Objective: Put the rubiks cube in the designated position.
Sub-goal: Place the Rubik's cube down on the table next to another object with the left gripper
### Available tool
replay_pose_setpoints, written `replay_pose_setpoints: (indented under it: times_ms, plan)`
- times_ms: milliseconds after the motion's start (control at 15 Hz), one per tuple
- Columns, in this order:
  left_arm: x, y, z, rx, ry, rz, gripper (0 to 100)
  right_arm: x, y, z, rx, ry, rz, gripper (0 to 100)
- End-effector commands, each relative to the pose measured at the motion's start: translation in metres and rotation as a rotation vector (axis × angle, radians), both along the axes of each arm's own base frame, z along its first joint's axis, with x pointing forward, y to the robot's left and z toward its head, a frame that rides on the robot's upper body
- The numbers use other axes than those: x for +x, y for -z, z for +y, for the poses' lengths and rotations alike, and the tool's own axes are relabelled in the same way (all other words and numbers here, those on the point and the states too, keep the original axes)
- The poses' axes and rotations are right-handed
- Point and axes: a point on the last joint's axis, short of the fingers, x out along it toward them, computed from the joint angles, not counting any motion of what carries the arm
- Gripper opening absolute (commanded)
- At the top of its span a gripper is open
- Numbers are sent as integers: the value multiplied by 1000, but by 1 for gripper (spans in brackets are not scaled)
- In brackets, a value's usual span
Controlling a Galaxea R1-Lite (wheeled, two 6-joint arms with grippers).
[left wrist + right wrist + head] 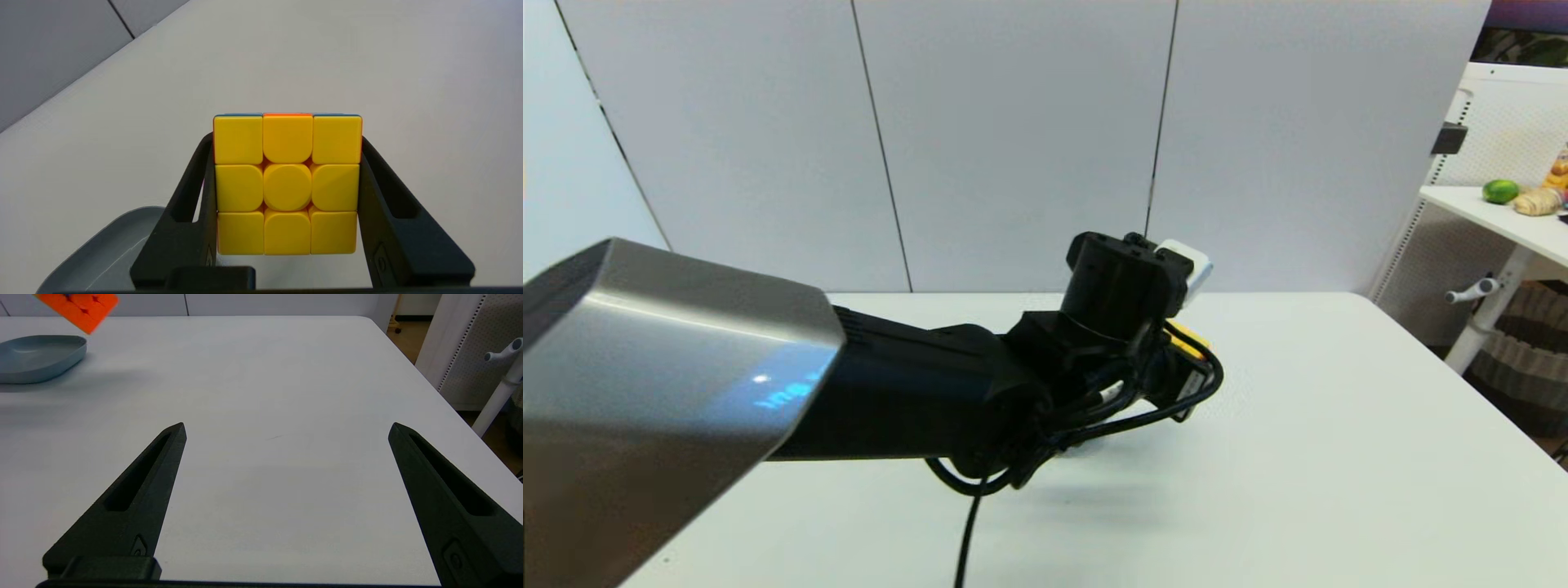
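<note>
The rubiks cube (pixel 287 183) shows a full yellow face with thin orange and blue edges, lifted above the white surface (pixel 408 81) near a grey dish (pixel 106 253). The left end effector (pixel 287 134) is clamped on its two sides, while the right end effector (pixel 286 426) hangs wide apart, holding nothing. No legible writing shows.

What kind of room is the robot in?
Probably a robot test lab or workshop. A bare white table faces plain grey wall panels, and a second desk beside it holds pretend food. The left gripper holds a rubiks cube.
</note>
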Motion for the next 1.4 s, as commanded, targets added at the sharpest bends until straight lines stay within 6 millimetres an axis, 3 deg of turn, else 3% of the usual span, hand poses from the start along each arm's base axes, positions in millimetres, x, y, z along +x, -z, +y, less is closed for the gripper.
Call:
replay_pose_setpoints:
  times_ms: [67, 400, 600, 1333, 1400]
  plan:
    - [28, 24, -14, 63, -148, 92, 0, 0, 0, 0, 0, 0, 2, 100]
    - [29, 36, -5, 168, -279, 129, 0, 0, 0, 0, 0, 0, 1, 100]
    - [27, 27, -3, 154, -280, 138, 0, 0, 0, 0, 0, 0, 1, 100]
    - [24, 23, -4, 142, -242, 152, 0, 0, 0, 0, 0, 0, 2, 100]
    - [24, 23, -4, 140, -242, 151, 100, 0, 0, 0, 0, 0, 1, 100]
